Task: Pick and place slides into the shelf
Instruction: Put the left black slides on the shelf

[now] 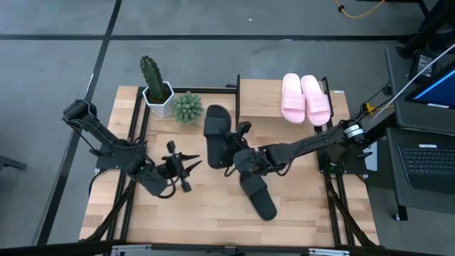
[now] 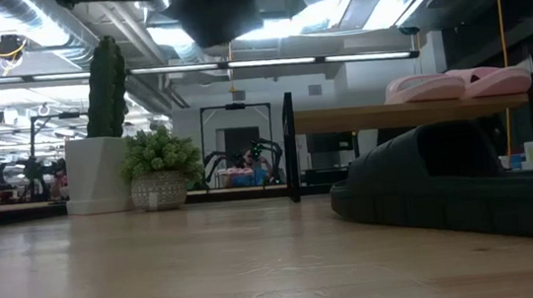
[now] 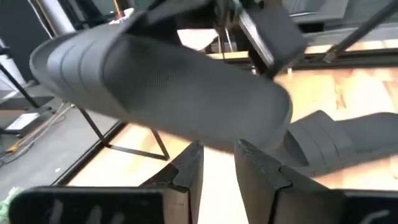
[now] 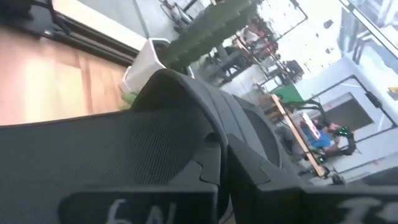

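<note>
Slides: two pink ones (image 1: 306, 99) lie side by side on the shelf (image 1: 257, 98); one black slide (image 1: 257, 194) lies on the bench (image 1: 206, 213), the other black slide (image 1: 215, 135) is raised above it, clamped in the right jaws (image 1: 240, 158). Left jaws (image 1: 186, 168) stand part open near mid-bench, holding nothing, just beside the raised slide. Cactus (image 1: 151, 78) and a small plant (image 1: 188, 107) stand at the far edge.

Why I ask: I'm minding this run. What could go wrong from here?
1. The right jaws seem to grip the raised black slide by one side edge, so it might twist or drop onto the other black slide.
2. The pink slides already take up part of the shelf. A careless placement could knock them.
3. The small plant stands close by, and a swing could hit it.
</note>
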Action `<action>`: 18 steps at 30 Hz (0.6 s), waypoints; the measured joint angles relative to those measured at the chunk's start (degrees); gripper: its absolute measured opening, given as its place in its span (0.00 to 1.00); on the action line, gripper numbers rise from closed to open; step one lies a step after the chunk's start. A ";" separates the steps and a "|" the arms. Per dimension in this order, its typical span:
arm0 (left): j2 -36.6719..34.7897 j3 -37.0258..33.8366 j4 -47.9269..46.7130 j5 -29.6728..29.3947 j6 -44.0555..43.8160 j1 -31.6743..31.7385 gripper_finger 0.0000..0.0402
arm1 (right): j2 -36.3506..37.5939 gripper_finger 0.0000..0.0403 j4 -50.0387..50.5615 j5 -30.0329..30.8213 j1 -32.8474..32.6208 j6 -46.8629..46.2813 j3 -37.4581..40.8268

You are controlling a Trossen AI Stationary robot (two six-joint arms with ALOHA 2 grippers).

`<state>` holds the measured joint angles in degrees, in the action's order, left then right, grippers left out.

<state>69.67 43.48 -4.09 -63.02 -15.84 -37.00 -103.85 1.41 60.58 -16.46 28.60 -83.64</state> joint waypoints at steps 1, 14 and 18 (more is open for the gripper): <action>-0.02 0.00 -0.11 -0.08 0.11 -0.30 0.21 | 0.83 0.03 1.01 -0.19 -0.12 -0.06 0.00; -0.24 0.00 -1.04 -0.48 1.51 -0.43 0.11 | 17.27 0.03 20.83 -6.82 2.30 -8.48 -0.06; -0.24 0.00 -1.53 0.22 1.60 0.37 0.03 | 21.33 0.03 25.45 -11.27 5.34 -10.27 0.31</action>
<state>69.43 43.48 -5.62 -62.81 -14.24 -36.63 -82.52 26.87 49.31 -11.12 18.33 -83.32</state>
